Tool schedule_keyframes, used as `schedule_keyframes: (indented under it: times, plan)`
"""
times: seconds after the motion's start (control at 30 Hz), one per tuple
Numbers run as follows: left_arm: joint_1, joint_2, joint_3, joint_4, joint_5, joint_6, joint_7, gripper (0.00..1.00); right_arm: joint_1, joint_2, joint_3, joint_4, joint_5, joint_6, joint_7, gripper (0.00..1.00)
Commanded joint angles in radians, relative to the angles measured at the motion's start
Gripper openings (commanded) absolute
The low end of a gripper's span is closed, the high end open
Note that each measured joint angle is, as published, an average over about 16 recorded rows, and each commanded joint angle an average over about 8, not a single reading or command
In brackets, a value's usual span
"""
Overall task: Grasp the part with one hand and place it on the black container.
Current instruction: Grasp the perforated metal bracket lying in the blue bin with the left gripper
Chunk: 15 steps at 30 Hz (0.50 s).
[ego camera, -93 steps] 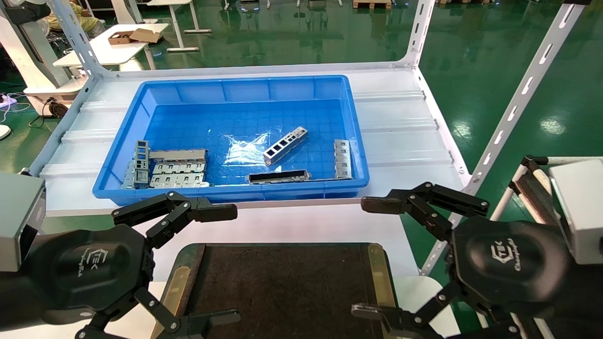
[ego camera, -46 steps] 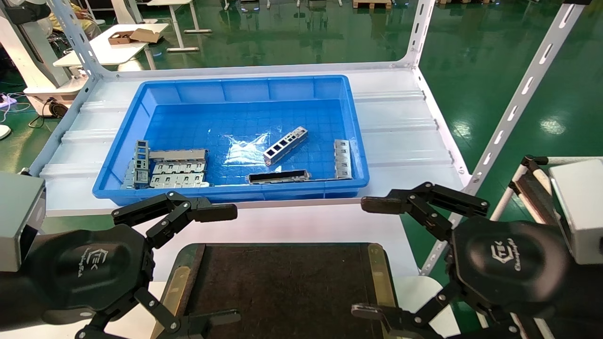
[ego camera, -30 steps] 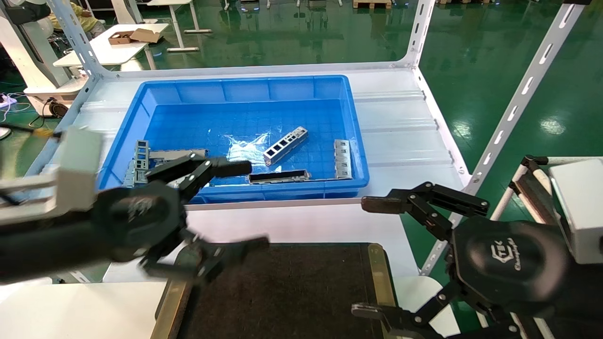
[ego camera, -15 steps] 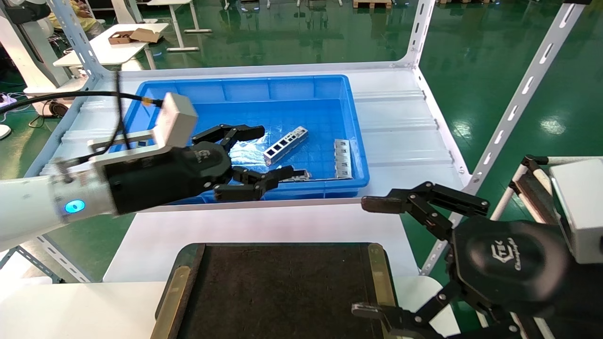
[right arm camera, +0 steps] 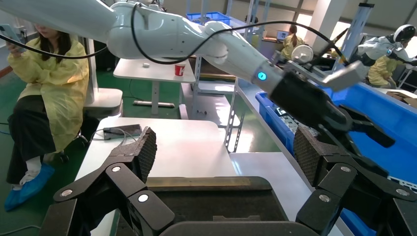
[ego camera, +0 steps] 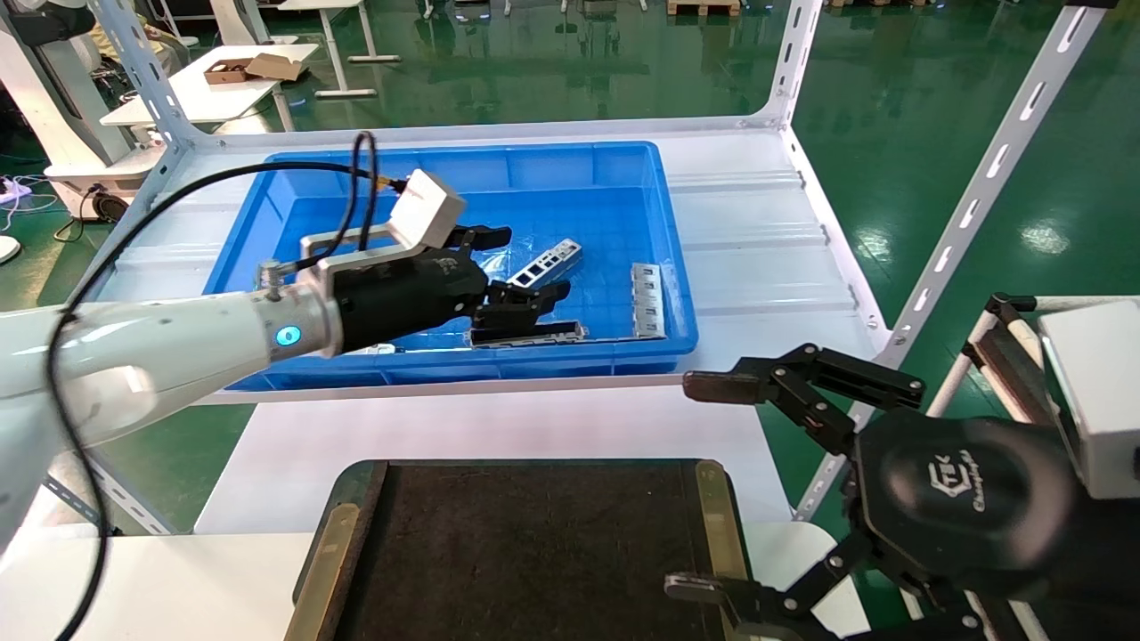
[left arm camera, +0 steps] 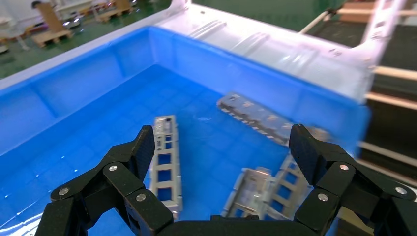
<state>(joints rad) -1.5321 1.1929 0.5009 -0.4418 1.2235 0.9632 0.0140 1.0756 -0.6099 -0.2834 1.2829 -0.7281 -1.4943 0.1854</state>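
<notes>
The part [ego camera: 552,259], a slim silver strip with square windows, lies slanted on the floor of the blue bin [ego camera: 588,363]. My left gripper [ego camera: 525,265] is open inside the bin, its fingers either side of the part's near end and not touching it. In the left wrist view the part [left arm camera: 166,157] lies close to one finger of the open left gripper [left arm camera: 222,142]. The black container [ego camera: 534,552] lies empty at the front, and shows in the right wrist view [right arm camera: 211,196]. My right gripper [ego camera: 699,486] is parked open at the lower right, empty.
A dark hollow bar [ego camera: 534,335] lies by the bin's front wall, and a plate-like grey strip [ego camera: 647,301] by its right wall. White slotted frame posts [ego camera: 971,205] stand at the right. A person in yellow [right arm camera: 49,93] sits beside the white table.
My left arm has swung from its parked place at the lower left across and down into the bin, bringing its open gripper to the part. The right arm has not moved.
</notes>
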Motion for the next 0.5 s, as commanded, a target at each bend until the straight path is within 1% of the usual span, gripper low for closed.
schedule_keyframes:
  times: [0.03,0.17,0.2,0.23,0.43,0.47,0.5]
  plan:
    - [-0.026,0.034,0.006,0.064,0.015,-0.028,0.024,1.00,0.000,0.000,0.000,0.000,0.000,0.000,0.000,1.00]
    - [-0.062,0.086,0.010,0.167,0.029,-0.080,0.065,1.00,0.000,0.000,0.000,0.000,0.000,0.000,0.000,1.00]
    - [-0.070,0.097,0.010,0.189,0.031,-0.093,0.075,0.97,0.000,0.000,-0.001,0.000,0.000,0.000,0.000,0.96]
    - [-0.076,0.107,0.011,0.210,0.033,-0.103,0.085,0.87,0.000,0.000,-0.001,0.000,0.000,0.000,0.000,0.86]
    - [-0.101,0.143,0.012,0.298,0.035,-0.148,0.131,0.12,0.000,0.000,-0.001,0.000,0.001,0.000,-0.001,0.11]
    - [-0.102,0.146,0.011,0.307,0.033,-0.153,0.136,0.02,0.000,0.000,-0.001,0.000,0.001,0.000,-0.001,0.02]
    - [-0.103,0.149,0.011,0.315,0.032,-0.158,0.141,0.00,0.000,0.000,-0.001,0.000,0.001,0.001,-0.001,0.00]
